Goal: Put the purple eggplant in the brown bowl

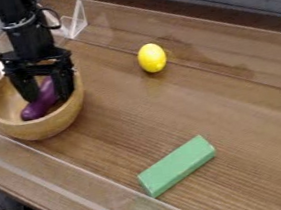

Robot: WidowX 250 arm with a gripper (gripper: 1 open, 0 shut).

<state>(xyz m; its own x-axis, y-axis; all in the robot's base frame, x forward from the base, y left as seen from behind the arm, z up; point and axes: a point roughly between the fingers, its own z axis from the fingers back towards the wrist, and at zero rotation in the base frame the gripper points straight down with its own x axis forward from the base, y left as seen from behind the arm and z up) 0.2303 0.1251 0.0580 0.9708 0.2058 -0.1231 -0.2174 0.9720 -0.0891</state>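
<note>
The purple eggplant (pixel 38 104) lies inside the brown bowl (pixel 59 121) at the left of the table, leaning toward the bowl's right wall. My gripper (pixel 45 91) hangs straight down over the bowl's inside, open, its black fingers (pixel 64 81) spread to either side of the eggplant's upper end. Nothing is clamped between the fingers, and the eggplant rests on the bowl's floor. The gripper body hides part of the bowl's far rim.
A round yellow lemon (pixel 153 57) sits on the wooden table to the right of the bowl. A flat green block (pixel 177 165) lies near the front. Clear plastic walls (pixel 74 19) edge the table at the back and front.
</note>
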